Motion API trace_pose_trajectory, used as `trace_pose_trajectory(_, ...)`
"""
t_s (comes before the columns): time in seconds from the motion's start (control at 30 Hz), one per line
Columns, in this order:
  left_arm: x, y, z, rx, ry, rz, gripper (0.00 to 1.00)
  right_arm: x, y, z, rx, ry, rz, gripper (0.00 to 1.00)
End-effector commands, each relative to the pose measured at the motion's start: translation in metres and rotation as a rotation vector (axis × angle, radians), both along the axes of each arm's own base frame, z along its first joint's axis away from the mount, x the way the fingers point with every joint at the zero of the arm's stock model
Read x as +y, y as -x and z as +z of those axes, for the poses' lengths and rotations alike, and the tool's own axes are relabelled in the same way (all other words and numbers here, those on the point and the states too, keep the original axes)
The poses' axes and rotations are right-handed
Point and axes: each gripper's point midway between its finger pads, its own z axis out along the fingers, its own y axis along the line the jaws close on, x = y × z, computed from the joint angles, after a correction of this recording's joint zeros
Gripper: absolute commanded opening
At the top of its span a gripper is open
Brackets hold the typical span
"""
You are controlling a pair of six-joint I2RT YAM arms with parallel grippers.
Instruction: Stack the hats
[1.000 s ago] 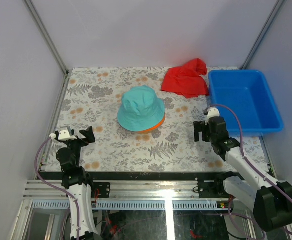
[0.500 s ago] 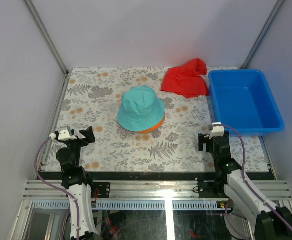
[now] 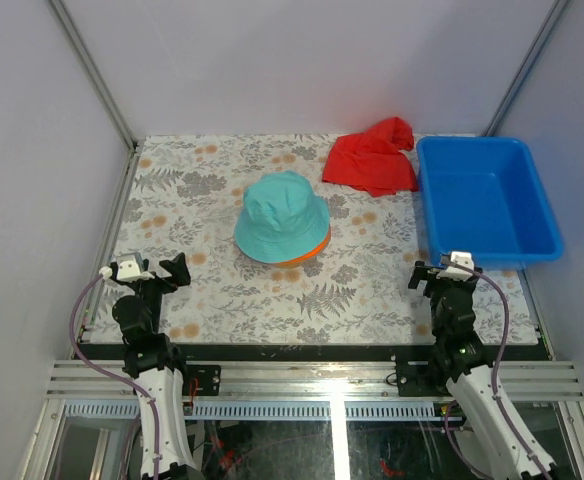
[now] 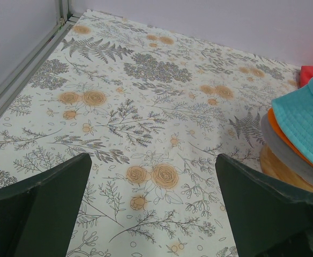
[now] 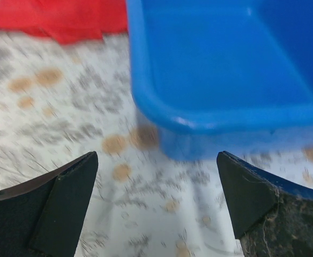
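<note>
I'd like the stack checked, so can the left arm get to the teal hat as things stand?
Probably yes. The left arm has its jaws open and empty, and only bare patterned table lies between them and the teal hat topping the stack; nothing blocks the way.

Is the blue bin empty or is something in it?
Empty: the blue bin shows only bare floor from above; the red cloth lies outside it.

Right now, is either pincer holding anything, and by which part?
Nothing is held: the left pincer and the right pincer are both open and empty.
</note>
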Motion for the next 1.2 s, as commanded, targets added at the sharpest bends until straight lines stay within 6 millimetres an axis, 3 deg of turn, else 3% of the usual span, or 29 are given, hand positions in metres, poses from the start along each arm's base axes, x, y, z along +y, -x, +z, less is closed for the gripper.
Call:
trace_pose_trajectory(0.0, -0.004, 0.002, -0.045, 0.06, -0.001, -0.021, 1.0, -0.024, 0.007, -0.052, 0.134, 0.007, -0.151, 0.99)
trace_pose_trajectory(0.53, -0.004, 0.002, -0.045, 0.059, -0.001, -0.018, 1.0, -0.007, 0.007, -0.044, 0.065, 0.011, -0.035, 0.99)
trace_pose_trajectory(0.67, -0.004, 0.002, -0.045, 0.061, -0.001, -0.02, 1.0, 0.023, 0.003, -0.049, 0.105, 0.075, 0.162, 0.99)
trace_pose_trajectory(1.17, -0.004, 0.002, -0.045, 0.059, -0.001, -0.019, 1.0, 0.021, 0.003, -0.05, 0.111, 0.073, 0.149, 0.99)
